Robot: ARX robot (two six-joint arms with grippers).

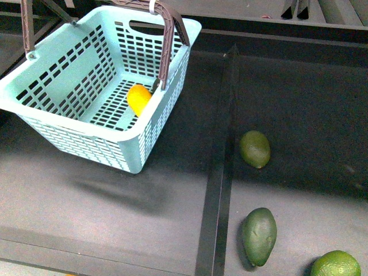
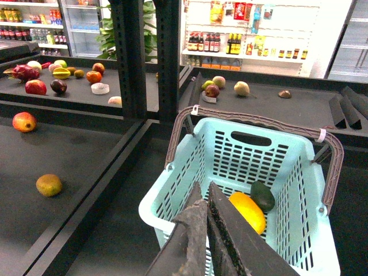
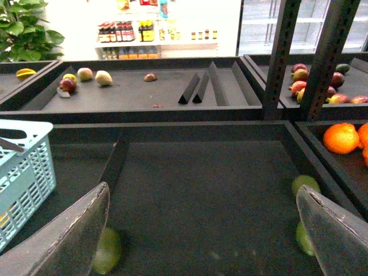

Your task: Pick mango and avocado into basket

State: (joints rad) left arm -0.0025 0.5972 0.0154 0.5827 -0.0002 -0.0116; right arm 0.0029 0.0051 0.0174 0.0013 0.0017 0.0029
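Note:
The turquoise basket (image 1: 86, 144) hangs tilted at the left of the front view, its brown handle (image 1: 169, 40) raised. The yellow-orange mango (image 1: 138, 99) lies inside it. In the left wrist view the basket (image 2: 247, 129) holds the mango (image 2: 248, 211) and a dark green avocado (image 2: 263, 195). My left gripper (image 2: 204, 192) is shut just above the basket's near rim, with nothing seen between its tips. Two more avocados (image 1: 255, 149) (image 1: 259, 236) lie on the dark shelf to the right. My right gripper (image 3: 201, 195) is open and empty above that shelf. Neither gripper shows in the front view.
A raised black divider (image 1: 221, 167) splits the shelf. A round green fruit (image 1: 336, 265) lies at the front right. Green fruits (image 3: 108, 250) (image 3: 305, 184) lie beside the right fingers. Oranges (image 3: 342, 138) fill the adjoining bin. A black upright post (image 2: 144, 57) stands behind the basket.

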